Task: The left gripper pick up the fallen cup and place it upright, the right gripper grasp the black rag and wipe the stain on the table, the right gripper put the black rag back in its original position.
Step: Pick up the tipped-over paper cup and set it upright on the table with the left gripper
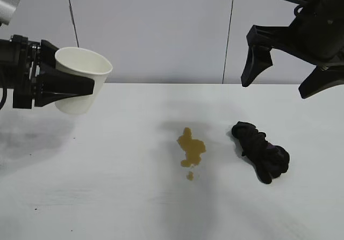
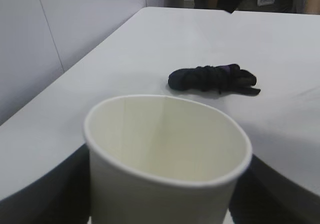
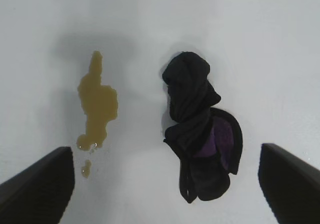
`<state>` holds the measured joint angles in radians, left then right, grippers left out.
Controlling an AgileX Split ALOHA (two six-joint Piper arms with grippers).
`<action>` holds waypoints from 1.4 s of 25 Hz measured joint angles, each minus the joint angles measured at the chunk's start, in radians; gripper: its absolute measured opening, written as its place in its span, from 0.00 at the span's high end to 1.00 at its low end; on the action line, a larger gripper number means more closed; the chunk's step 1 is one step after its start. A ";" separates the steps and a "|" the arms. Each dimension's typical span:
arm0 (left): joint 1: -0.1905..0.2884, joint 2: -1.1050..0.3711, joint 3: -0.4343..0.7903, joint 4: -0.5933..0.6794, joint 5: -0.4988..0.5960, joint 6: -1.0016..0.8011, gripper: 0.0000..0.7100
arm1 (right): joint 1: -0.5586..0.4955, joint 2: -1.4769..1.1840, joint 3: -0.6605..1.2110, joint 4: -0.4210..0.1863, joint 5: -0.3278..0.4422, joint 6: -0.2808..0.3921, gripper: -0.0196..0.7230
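Observation:
My left gripper is at the left, shut on the white paper cup and holding it above the table. The cup's mouth faces up and leans a little to the right. In the left wrist view the cup fills the space between the black fingers. A yellowish-brown stain lies mid-table with a small drop below it. The crumpled black rag lies just right of the stain. High above the rag hangs my right gripper, open and empty. Its wrist view looks down on the rag and the stain.
A pale panelled wall rises behind the table's far edge. The left arm casts a grey shadow on the tabletop at the left. Bare white tabletop stretches along the front.

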<state>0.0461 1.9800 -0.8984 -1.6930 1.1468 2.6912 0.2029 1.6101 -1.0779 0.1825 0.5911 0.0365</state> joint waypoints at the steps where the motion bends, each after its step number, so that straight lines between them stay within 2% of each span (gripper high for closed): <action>1: 0.004 0.016 0.000 -0.001 0.000 0.013 0.32 | 0.000 0.000 0.000 0.000 -0.001 0.000 0.04; 9: 0.008 0.131 -0.034 -0.006 0.000 0.070 0.36 | 0.000 0.000 0.000 0.000 -0.006 0.000 0.04; 22: 0.008 0.236 -0.040 -0.013 -0.001 0.097 0.35 | 0.000 0.000 0.000 0.000 -0.006 0.000 0.04; 24: 0.008 0.242 -0.040 -0.013 -0.005 0.094 0.31 | 0.000 0.000 0.000 0.000 -0.006 0.000 0.04; 27: 0.008 0.242 -0.041 -0.016 -0.005 0.094 0.12 | 0.000 0.000 0.000 0.000 -0.006 0.000 0.04; 28: 0.008 0.242 -0.041 -0.016 -0.005 0.091 0.09 | 0.000 0.000 0.000 0.000 -0.006 0.000 0.04; 31: 0.008 0.238 -0.041 -0.016 -0.006 0.029 0.04 | 0.000 0.000 0.000 0.000 -0.006 0.000 0.04; 35: 0.008 0.169 -0.041 -0.014 -0.011 -0.102 0.03 | 0.000 0.000 0.000 0.000 -0.005 0.000 0.04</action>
<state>0.0537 2.1488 -0.9398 -1.7067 1.1358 2.5895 0.2029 1.6101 -1.0779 0.1825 0.5860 0.0365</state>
